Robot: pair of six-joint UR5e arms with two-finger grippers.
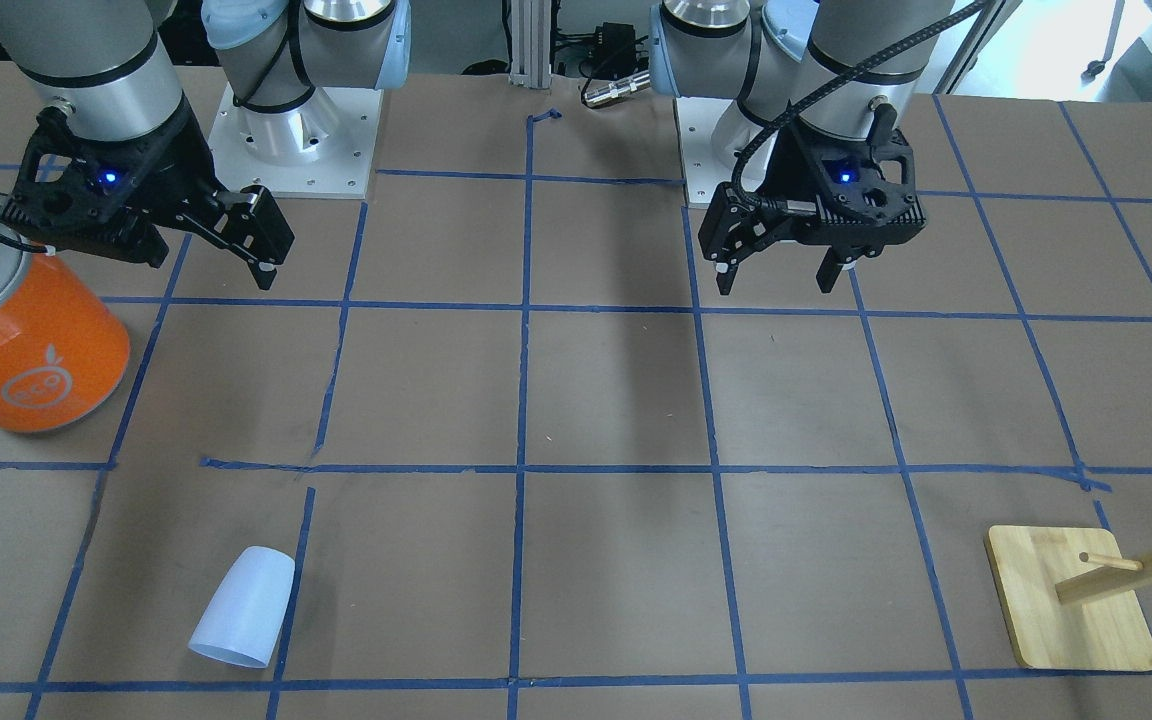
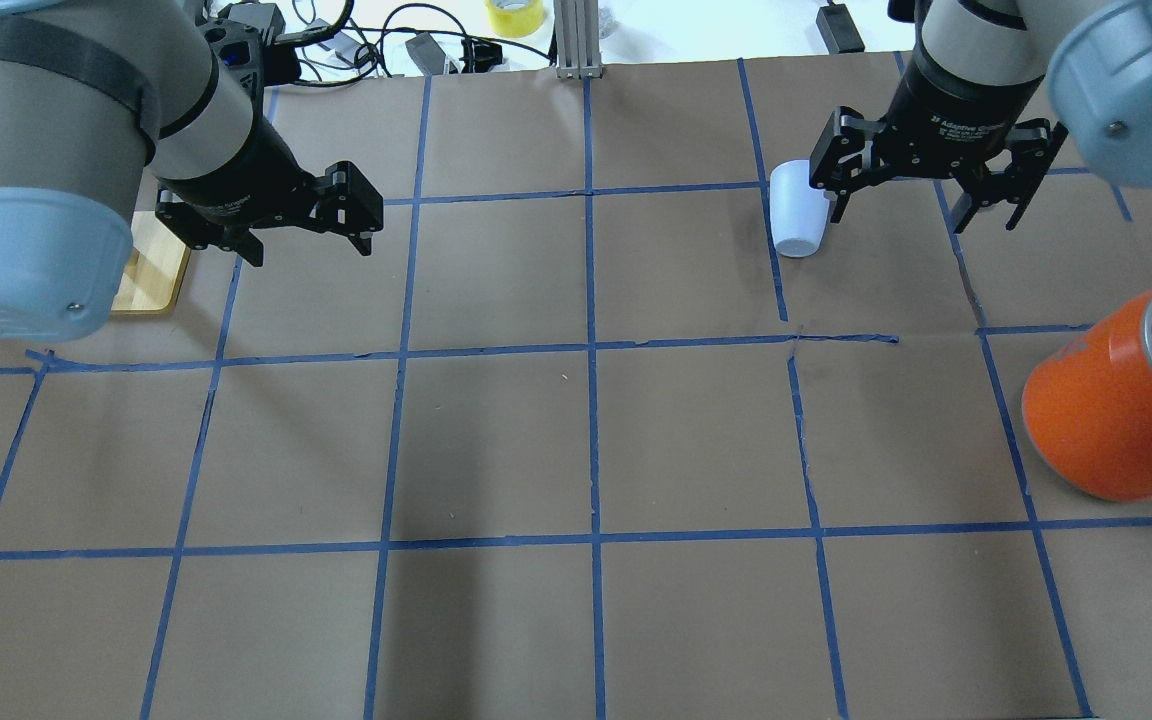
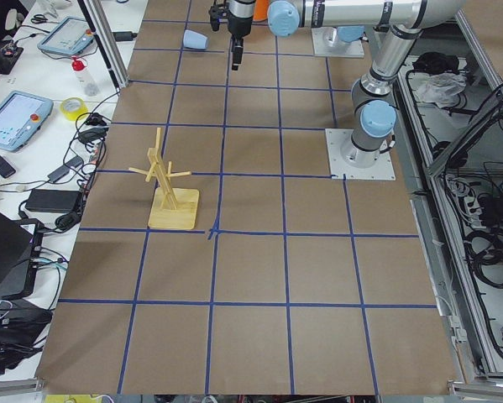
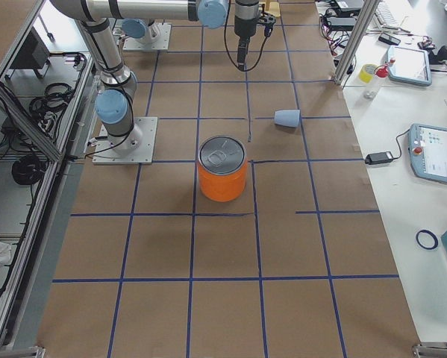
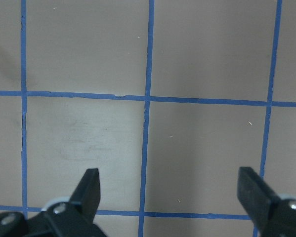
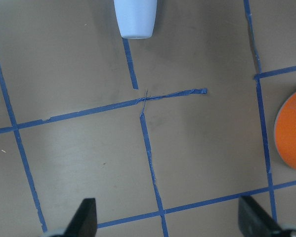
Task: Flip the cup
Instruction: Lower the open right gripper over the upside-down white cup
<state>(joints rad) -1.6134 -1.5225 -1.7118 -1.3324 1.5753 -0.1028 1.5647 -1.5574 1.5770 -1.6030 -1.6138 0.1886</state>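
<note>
The pale blue-white cup lies on its side on the brown table, with its wide rim facing away from the robot. It also shows in the overhead view, the right wrist view and both side views. My right gripper is open and empty. It hangs above the table on the robot's side of the cup, apart from it. My left gripper is open and empty over bare table.
A large orange can with a silver lid stands near my right gripper. A wooden peg stand on a flat base sits at the far side by my left arm. Blue tape lines grid the table.
</note>
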